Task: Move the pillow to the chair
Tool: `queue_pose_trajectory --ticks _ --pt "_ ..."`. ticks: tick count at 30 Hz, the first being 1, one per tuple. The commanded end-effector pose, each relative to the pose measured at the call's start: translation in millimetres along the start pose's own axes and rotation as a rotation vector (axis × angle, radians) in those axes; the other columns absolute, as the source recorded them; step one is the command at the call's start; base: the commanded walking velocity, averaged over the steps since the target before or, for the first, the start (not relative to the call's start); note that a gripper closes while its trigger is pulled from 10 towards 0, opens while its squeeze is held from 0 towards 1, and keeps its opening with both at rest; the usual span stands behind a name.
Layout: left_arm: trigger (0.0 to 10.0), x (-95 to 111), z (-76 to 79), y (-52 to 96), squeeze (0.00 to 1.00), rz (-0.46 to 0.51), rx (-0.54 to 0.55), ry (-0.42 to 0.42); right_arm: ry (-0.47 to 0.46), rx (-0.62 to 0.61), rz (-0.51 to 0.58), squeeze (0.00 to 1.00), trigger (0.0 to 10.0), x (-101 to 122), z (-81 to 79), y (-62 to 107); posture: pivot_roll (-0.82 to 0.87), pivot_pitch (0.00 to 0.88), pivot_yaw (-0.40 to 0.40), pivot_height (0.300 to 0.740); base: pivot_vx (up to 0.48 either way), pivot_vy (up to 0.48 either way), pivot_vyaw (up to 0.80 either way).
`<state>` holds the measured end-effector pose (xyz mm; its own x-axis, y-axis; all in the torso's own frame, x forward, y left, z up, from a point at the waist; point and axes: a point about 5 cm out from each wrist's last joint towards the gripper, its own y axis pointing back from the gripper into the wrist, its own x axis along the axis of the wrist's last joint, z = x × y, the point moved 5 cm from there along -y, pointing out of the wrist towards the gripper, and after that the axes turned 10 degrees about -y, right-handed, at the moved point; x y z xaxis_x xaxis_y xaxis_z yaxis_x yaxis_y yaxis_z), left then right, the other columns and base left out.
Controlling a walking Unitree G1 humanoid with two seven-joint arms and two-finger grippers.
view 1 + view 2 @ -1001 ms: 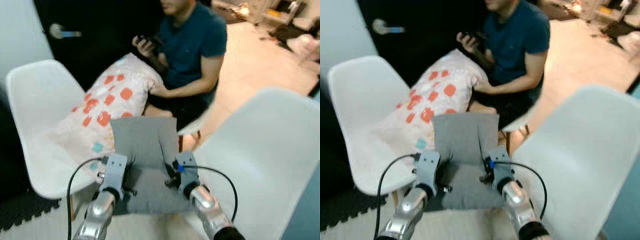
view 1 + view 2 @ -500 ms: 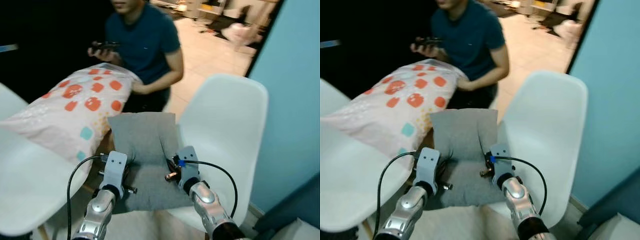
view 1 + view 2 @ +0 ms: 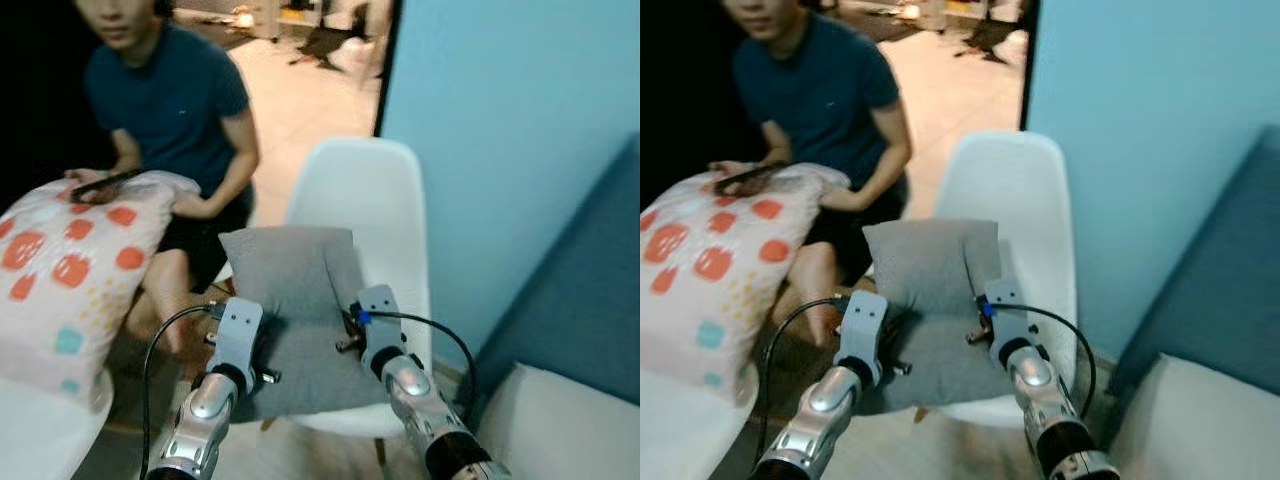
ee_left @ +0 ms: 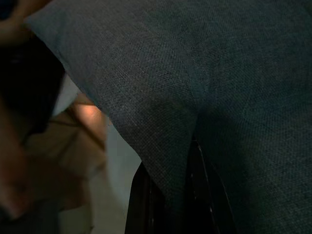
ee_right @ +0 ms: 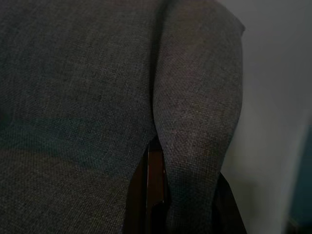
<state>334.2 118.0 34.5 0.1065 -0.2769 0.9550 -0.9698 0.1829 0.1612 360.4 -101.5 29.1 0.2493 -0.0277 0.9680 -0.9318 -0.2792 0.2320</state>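
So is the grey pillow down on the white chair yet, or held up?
Held up: the grey pillow is pinched between the left pincer and right pincer, in front of the white chair.

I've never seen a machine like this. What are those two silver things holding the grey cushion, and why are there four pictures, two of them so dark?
The two silver things are the arms of a walking humanoid robot. Each ends in a gripper: the left gripper and the right gripper. Both are pinching folds of the square grey fabric pillow and holding it up in front of the white plastic shell chair.

The two bright pictures come from twin cameras in the robot's head, looking forward and down, so they show almost the same scene. The two dark ones come from small cameras on the wrists, looking along the black fingers, so you see grey cloth up close, gathered between them.

Around it: a seated person in a dark blue T-shirt, a large white pillow with orange squares on the robot's left, and a light blue wall on its right.
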Motion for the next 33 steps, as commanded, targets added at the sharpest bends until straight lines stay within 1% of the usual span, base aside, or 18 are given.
queue_pose_trajectory --ticks 1,2,3,8,12,14,15,16,17,18,19,23,27,30,33 --pt "10.0 -12 -61.1 9.0 0.0 -0.048 0.234 0.035 -0.025 -0.219 -0.026 0.0 10.0 -8 55.8 14.3 0.06 0.086 0.013 0.74 0.0 0.0 -0.8" --pt "10.0 -11 -65.6 9.0 0.0 -0.045 0.255 0.039 -0.011 -0.187 -0.031 0.0 10.0 -8 48.6 12.2 0.06 0.083 0.018 0.74 0.0 0.0 -0.8" --pt "10.0 -11 -66.2 9.3 0.0 -0.044 0.257 0.039 -0.008 -0.173 -0.031 0.0 10.0 -8 45.8 11.6 0.05 0.085 0.019 0.74 0.0 0.0 -0.8" --pt "10.0 -13 -62.1 11.4 0.0 -0.046 0.246 0.025 -0.016 -0.157 -0.045 0.0 10.0 -11 43.6 11.9 0.06 0.092 0.01 0.74 0.0 0.0 -0.8" --pt "10.0 -14 -64.0 12.4 0.0 -0.048 0.263 0.036 -0.013 -0.144 -0.06 0.0 10.0 -14 41.3 12.0 0.06 0.094 0.005 0.74 0.0 0.0 -0.8" --pt "10.0 -14 -66.7 14.4 0.0 -0.046 0.283 0.049 -0.012 -0.094 -0.089 0.0 10.0 -19 32.8 10.7 0.06 0.095 0.003 0.74 0.0 0.0 -0.8" --pt "10.0 -14 -66.7 14.4 0.0 -0.046 0.283 0.049 -0.012 -0.094 -0.089 0.0 10.0 -19 32.8 10.7 0.06 0.095 0.003 0.74 0.0 0.0 -0.8" --pt "10.0 -14 -68.2 16.5 0.0 -0.043 0.297 0.052 0.02 -0.022 -0.118 0.0 10.0 -24 21.1 9.6 0.06 0.095 0.002 0.74 0.0 0.0 0.0" --pt "10.0 -14 -69.1 17.4 0.0 -0.048 0.307 0.051 0.018 0.004 -0.13 0.0 10.0 -26 16.6 9.2 0.07 0.096 -0.005 0.74 0.0 0.0 0.0" --pt "10.0 -14 -69.1 17.4 0.0 -0.048 0.307 0.051 0.018 0.004 -0.13 0.0 10.0 -26 16.6 9.2 0.07 0.096 -0.005 0.74 0.0 0.0 0.0" --pt "10.0 -14 -71.1 18.3 0.0 -0.048 0.322 0.048 0.017 0.027 -0.141 0.0 10.0 -28 11.8 8.6 0.07 0.098 -0.011 0.74 0.0 0.0 0.0" --pt "10.0 -12 -73.4 19.3 0.0 -0.038 0.337 0.051 0.026 0.056 -0.147 0.0 10.0 -28 5.8 7.2 0.07 0.1 -0.018 0.74 0.0 0.0 0.0" --pt "10.0 -11 -73.3 20.1 0.0 -0.029 0.34 0.052 0.026 0.065 -0.148 0.0 10.0 -28 4.1 6.7 0.08 0.1 -0.02 0.74 0.0 0.0 0.0" --pt "10.0 -7 -72.8 22.4 0.0 0.004 0.347 0.064 0.028 0.08 -0.151 0.0 10.0 -28 2.5 6.6 0.07 0.1 -0.02 0.74 0.0 0.0 0.0" --pt "10.0 -6 -72.3 23.4 0.0 0.009 0.349 0.065 0.028 0.086 -0.153 0.0 10.0 -28 2.1 6.7 0.07 0.099 -0.019 0.74 0.354 0.0 0.0"
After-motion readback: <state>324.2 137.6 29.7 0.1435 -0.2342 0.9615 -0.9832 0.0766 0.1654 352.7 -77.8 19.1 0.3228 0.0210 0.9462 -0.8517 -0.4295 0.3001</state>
